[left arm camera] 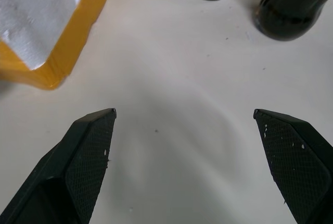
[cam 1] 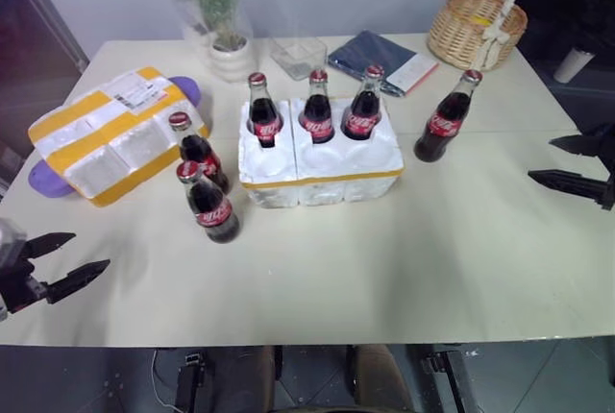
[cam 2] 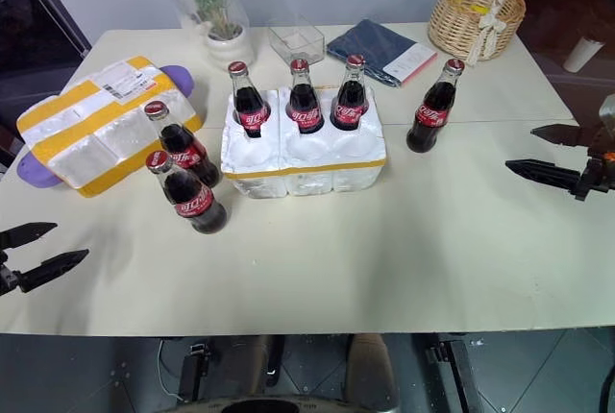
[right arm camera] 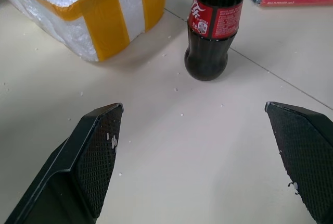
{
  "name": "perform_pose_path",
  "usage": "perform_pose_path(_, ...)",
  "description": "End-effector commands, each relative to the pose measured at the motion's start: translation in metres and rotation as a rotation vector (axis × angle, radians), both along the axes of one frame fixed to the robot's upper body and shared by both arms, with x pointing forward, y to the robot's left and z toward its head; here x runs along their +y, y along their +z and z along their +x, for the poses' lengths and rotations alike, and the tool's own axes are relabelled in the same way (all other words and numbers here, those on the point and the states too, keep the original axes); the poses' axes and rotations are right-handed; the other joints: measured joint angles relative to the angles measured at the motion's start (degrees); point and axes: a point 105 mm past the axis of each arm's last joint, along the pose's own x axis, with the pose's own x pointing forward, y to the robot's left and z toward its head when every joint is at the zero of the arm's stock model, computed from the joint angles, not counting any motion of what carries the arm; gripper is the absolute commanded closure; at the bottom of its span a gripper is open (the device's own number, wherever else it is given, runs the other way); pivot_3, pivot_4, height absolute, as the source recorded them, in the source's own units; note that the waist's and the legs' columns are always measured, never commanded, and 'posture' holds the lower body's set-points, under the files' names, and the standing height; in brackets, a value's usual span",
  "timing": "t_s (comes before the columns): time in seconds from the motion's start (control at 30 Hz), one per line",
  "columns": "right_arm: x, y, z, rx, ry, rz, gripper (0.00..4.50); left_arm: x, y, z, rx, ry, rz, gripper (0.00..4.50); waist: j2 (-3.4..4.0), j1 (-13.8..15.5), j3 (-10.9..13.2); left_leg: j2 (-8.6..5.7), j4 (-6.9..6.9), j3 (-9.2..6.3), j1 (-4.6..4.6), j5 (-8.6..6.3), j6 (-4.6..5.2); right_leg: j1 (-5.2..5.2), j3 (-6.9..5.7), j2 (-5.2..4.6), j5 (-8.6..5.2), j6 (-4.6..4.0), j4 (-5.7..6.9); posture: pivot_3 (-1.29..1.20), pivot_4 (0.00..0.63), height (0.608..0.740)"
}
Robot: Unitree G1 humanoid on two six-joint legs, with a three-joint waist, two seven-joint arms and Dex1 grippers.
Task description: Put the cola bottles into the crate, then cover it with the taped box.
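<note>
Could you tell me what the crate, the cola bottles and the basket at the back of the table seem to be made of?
The crate looks like white styrofoam: matte, grainy, crumbling at the edges, with one glossy yellow tape band. The cola bottles appear to be clear glass, judging by their shiny highlights over dark liquid, with red labels and probably metal caps. The basket looks like woven wicker, tan and unvarnished.
</note>
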Motion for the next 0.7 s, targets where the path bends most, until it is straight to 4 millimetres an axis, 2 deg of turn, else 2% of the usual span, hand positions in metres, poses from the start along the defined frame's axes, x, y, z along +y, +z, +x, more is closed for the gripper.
perform_pose_path(0.03,0.002,0.008,-0.001,-0.045,0.015,-0.012,0.00,0.003,0.013,0.005,-0.044,0.012,0.035,0.06,0.00,-0.01,0.00,0.00,0.00,0.00,0.00,0.00,0.00,0.00,0.00,0.00,0.00,0.00,0.00,0.00,0.150,0.737)
perform_pose_path(0.33,-0.003,0.014,0.005,-0.112,-0.029,-0.011,0.00,-0.005,0.022,0.018,-0.126,0.016,0.006,0.06,0.05,-0.02,0.03,0.00,0.01,0.03,0.02,0.01,0.00,0.01,0.02,0.01,0.02,0.04,0.03,0.00,0.150,0.737)
perform_pose_path(0.5,-0.001,0.017,0.004,-0.069,-0.022,0.039,0.00,-0.030,0.033,0.023,-0.142,-0.079,-0.102,0.06,0.05,-0.06,0.03,0.00,0.03,0.03,0.02,0.01,0.00,0.03,0.02,0.01,0.12,0.22,0.03,0.00,0.150,0.737)
perform_pose_path(0.7,0.023,0.034,-0.001,-0.086,0.083,0.044,0.00,-0.066,0.042,0.031,-0.149,-0.201,-0.186,0.06,0.09,-0.01,0.03,0.00,0.05,0.02,0.04,0.01,0.00,0.04,0.02,0.01,0.14,0.26,0.08,0.00,0.150,0.737)
